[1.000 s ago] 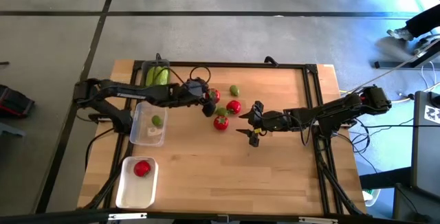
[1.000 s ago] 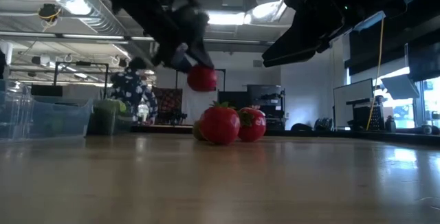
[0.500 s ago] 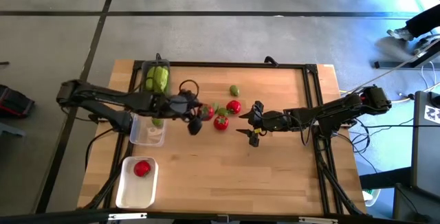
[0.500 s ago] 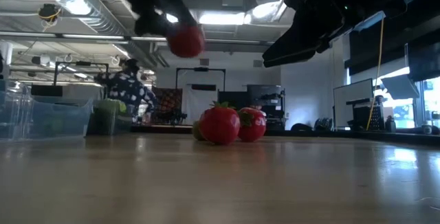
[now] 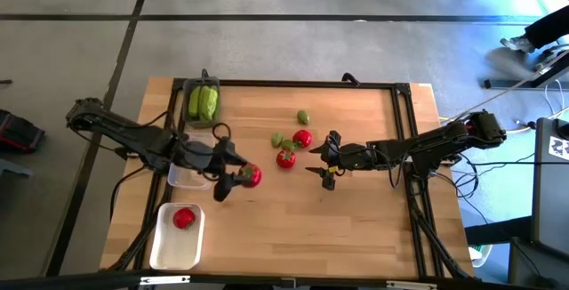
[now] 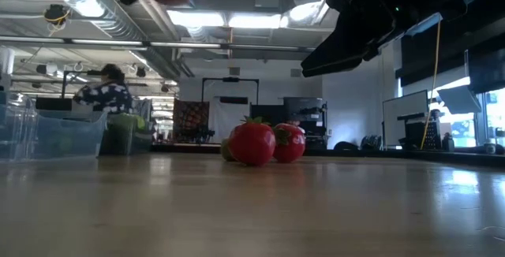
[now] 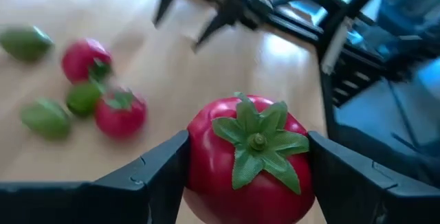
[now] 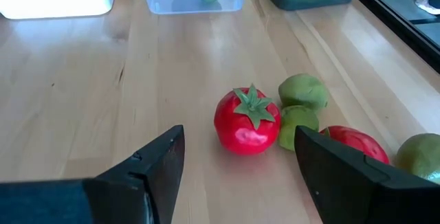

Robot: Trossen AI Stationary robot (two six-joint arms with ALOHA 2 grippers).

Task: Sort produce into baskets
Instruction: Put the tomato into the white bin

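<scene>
Firmly clamped between the left gripper's dark fingers is a small round red tomato with a green top, held above the wooden worktop near its left edge, just beside the clear plastic basket. Beyond, the white basket at the front-left corner holds another red tomato. Mid-worktop, the right gripper hovers with fingers spread beside two red tomatoes and round green fruits.

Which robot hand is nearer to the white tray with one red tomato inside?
The left hand. It grips a small red tomato just beside the white rounded tray, above the table. The right hand is open, waiting far across, beyond the loose produce.
</scene>
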